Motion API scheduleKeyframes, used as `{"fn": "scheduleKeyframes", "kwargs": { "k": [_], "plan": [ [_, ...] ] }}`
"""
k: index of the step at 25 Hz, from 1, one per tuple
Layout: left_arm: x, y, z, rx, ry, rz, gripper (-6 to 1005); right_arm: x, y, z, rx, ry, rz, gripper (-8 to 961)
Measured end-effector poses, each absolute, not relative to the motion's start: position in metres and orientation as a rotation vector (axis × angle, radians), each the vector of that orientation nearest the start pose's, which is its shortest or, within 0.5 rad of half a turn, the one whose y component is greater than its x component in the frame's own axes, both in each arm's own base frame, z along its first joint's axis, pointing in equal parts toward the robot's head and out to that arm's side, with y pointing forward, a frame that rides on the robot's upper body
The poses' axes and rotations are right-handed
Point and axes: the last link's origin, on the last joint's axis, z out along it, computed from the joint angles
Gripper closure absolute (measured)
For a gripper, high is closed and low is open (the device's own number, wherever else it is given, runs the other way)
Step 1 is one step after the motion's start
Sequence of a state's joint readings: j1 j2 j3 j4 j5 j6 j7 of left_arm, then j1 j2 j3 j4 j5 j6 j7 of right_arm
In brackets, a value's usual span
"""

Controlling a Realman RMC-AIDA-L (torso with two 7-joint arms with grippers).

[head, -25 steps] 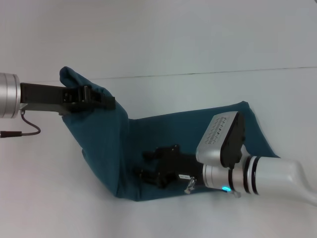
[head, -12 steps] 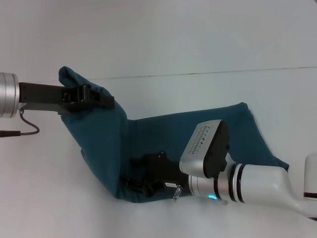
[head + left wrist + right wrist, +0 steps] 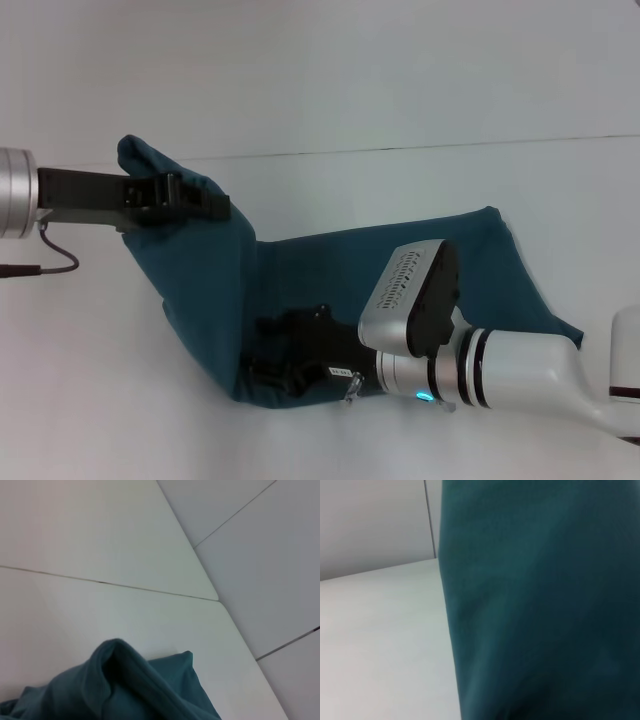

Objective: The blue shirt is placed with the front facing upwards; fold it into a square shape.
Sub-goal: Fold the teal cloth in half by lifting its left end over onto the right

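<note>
White surface (image 3: pixel 330 90) carries the shirt (image 3: pixel 300 290), a dark teal bent band: one limb runs from the far left to the near middle, the other stretches right. We see no print. The left gripper (image 3: pixel 222 207) holds the raised far-left corner, jaws pinching cloth. The right gripper (image 3: pixel 270 365) sits at the near fold; its jaws stand partly open. Since a second ago it has slid left along the near edge; the left has barely moved.
</note>
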State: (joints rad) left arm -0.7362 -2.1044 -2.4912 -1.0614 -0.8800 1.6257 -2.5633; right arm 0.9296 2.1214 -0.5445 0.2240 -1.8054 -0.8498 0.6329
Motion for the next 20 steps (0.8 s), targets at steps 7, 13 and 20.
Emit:
{"fn": "scheduleKeyframes", "kwargs": {
  "k": [7, 13, 20],
  "plan": [
    [-0.178, 0.389, 0.052, -2.44, -1.592, -0.56, 953, 0.196, 0.339, -0.164, -2.711, 0.436, 0.496, 424],
    [-0.178, 0.389, 0.052, -2.439, -1.591, -0.562, 953, 0.194, 0.337, -0.167, -2.719, 0.43, 0.511, 423],
    [-0.18, 0.389, 0.052, -2.433, -1.597, -0.566, 953, 0.217, 0.347, -0.149, -2.627, 0.479, 0.495, 422]
  ]
}}
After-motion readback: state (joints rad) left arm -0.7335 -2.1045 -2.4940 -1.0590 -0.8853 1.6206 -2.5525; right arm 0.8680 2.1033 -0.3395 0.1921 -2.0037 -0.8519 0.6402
